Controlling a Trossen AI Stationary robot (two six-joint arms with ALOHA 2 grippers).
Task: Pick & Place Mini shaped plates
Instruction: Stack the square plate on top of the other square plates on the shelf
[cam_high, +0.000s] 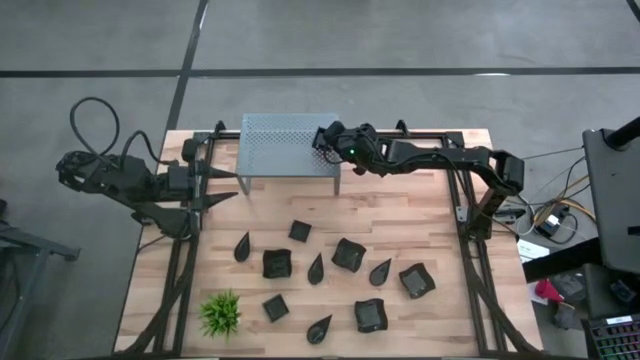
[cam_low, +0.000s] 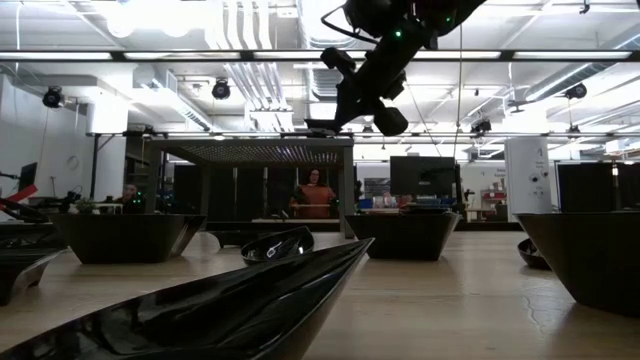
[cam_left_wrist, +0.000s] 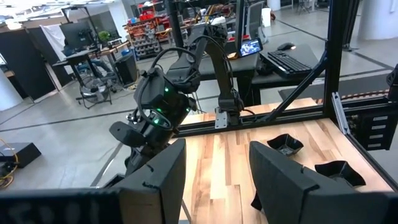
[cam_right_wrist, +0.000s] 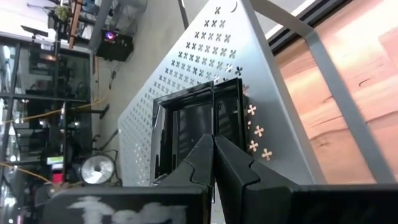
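My right gripper (cam_high: 322, 138) reaches over the right end of the perforated metal shelf (cam_high: 280, 145) at the table's far side. It is shut on a small black square plate (cam_right_wrist: 186, 124), held just over the shelf top. Several more mini shaped plates, square (cam_high: 277, 263) and teardrop (cam_high: 316, 268), lie flat on the wooden table nearer the front. My left gripper (cam_high: 222, 186) waits open and empty at the shelf's left end, pointing level; its two fingers frame bare wood in the left wrist view (cam_left_wrist: 214, 180). My right gripper pinches the square plate's near rim (cam_right_wrist: 200, 132) between its two shut fingers, one on the dish's inner side and one on its outer side. The fingers come slanting down from the table's right. Whether the plate's underside (cam_low: 322, 126) rests on the shelf, I cannot tell.
A spiky green plant (cam_high: 221, 313) stands at the front left. Black frame rails (cam_high: 470, 250) run along both table sides. In the low view, plates (cam_low: 250, 300) fill the foreground and a person (cam_low: 315, 195) stands in the room behind.
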